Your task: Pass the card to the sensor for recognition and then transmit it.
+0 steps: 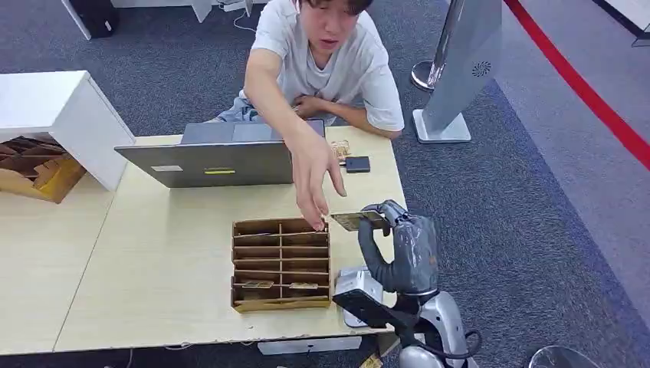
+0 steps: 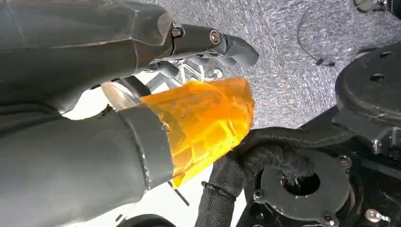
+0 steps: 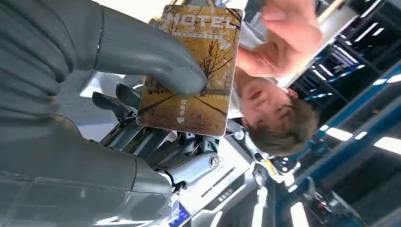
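In the head view, we see the right robot hand (image 1: pixel 402 249) raised over the surface (image 1: pixel 153 268), pinching the card (image 1: pixel 355 221); a person's hand (image 1: pixel 310 172) hangs just beside it, above the divided tray (image 1: pixel 280 264). In the left wrist view, the left robot hand (image 2: pixel 142 94) is apart. In the right wrist view, the thumb (image 3: pixel 156 61) clamps the card (image 3: pixel 196 71).

Right arm raised from below, near the table's right edge; right hand (image 1: pixel 406 245) upright, thumb (image 3: pixel 156 66) pressing the card (image 3: pixel 196 71) against the fingers; left hand (image 2: pixel 94 109) hanging low, fingers open, holding nothing.
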You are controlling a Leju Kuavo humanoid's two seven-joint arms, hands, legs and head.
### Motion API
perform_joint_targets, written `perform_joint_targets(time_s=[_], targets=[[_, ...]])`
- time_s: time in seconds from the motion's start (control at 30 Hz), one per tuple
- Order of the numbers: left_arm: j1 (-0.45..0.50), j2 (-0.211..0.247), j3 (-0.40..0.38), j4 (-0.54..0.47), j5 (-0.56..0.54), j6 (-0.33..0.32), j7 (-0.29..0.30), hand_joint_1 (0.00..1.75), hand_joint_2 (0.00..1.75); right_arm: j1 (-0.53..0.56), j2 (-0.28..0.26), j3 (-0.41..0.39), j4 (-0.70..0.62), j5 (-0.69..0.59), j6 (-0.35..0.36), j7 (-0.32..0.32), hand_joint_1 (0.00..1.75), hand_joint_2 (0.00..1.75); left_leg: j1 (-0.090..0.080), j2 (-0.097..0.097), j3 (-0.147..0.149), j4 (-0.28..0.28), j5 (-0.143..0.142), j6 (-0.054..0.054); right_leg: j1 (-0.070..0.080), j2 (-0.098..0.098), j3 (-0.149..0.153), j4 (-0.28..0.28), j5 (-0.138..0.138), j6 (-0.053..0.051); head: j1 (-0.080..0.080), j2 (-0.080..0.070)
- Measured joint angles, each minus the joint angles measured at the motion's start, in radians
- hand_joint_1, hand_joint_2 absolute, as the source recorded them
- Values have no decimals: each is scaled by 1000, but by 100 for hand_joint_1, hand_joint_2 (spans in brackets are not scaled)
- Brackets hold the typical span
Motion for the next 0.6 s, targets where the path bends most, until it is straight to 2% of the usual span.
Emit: perform_joint_targets(time_s=[0.3, 0.37, 0.4, 0.43, 0.47, 0.5, 0.53, 0.57, 0.6], targets=[[-5, 0, 0, 8, -11, -47, 5, 0, 0, -28, -1, 45, -1, -28, 5, -35, 175, 175, 0, 0, 0, 0, 0, 0, 0, 0, 0, 0, 0, 0, 0, 0], [-8, -4, 0, 16, -39, -29, 28, 0, 0, -32, -1, 51, -1, -31, 6, -37, 175, 175, 0, 0, 0, 0, 0, 0, 0, 0, 0, 0, 0, 0, 0, 0], [-30, -73, 0, 64, -120, 34, 101, 0, 0, -33, -1, 54, -2, -20, 12, -32, 175, 175, -3, -1, 1, 0, 0, 0, -3, -1, 0, -1, 0, 0, 0, 0], [-54, -145, 0, 161, -214, 92, 187, 0, 0, -32, 0, 53, -7, -3, 25, -23, 175, 175, -10, -3, 2, -3, 2, 4, -10, -3, 0, -1, 1, 2, 3, 0], [-90, -275, 2, 338, -387, 162, 316, 0, 0, -29, 4, 53, -19, 21, 47, -11, 175, 175, -13, -5, 2, -4, 4, 6, -13, -5, 0, 0, 0, 6, -12, 0], [-117, -364, 2, 469, -611, 166, 395, 0, 0, -26, 6, 53, -34, 40, 63, -2, 175, 175, -11, -6, 1, -4, 4, 6, -11, -6, 1, 0, 0, 6, -16, 0], [-136, -434, 2, 550, -833, 155, 409, 0, 0, -24, 6, 52, -46, 50, 74, 2, 175, 175, -10, -6, 0, -3, 4, 6, -10, -6, 2, -1, 0, 6, -12, 0], [-153, -498, 2, 624, -1039, 146, 399, 0, 0, -19, 7, 51, -60, 56, 86, 7, 82, 175, -11, -6, 0, -3, 3, 7, -11, -6, 2, -1, 1, 7, -13, 0], [-172, -557, 3, 705, -1220, 145, 393, 0, 0, -11, 9, 47, -75, 62, 97, 7, 45, 175, -11, -9, 0, -3, 3, 8, -10, -6, 3, -2, 1, 7, -11, 0]])
